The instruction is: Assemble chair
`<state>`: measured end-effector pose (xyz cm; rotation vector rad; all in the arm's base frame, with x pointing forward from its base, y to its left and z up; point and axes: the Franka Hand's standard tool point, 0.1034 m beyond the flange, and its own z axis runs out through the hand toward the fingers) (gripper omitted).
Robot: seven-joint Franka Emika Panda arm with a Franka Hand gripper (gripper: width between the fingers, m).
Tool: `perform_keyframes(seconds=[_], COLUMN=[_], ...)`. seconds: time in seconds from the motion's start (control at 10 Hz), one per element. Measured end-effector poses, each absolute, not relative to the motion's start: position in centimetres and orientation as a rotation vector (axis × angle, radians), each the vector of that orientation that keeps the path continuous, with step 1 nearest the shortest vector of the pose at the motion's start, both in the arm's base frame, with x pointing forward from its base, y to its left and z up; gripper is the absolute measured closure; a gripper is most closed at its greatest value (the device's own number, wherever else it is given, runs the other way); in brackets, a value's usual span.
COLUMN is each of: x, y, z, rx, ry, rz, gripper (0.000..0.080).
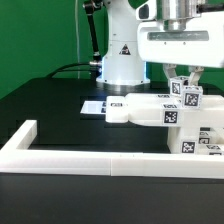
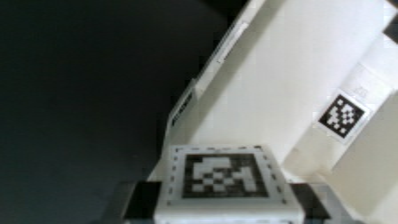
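Gripping a tagged post [image 2: 219, 178] between narrow fingers, the end effector [image 1: 187, 84] hangs directly above the chair [image 1: 160, 110]. The chair lies on the black surface [image 1: 60, 100] just behind the border wall [image 1: 90, 157], its long axis running sideways across the exterior view.

From the exterior view I count one assembled white chair structure [image 1: 160, 108] on my black table [image 1: 50, 105], showing about ten square tags; the exact number is hard to tell, small as they are. One marker board [image 1: 95, 106] lies flat behind it, and one low border wall [image 1: 60, 152] runs along the front. My wrist view shows three tags, one facing me [image 2: 221, 176], two [image 2: 349, 112] on other faces.
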<state>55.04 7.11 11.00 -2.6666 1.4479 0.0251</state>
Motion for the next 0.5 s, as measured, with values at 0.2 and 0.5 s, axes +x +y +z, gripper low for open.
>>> perform_keyframes(seconds=[0.2, 0.5], x=[55.05, 55.08], y=[7.10, 7.10], z=[10.98, 10.98], rx=[-2.498, -2.292], ry=[1.719, 1.988], rz=[0.045, 0.065], gripper=[0.0527, 0.0527])
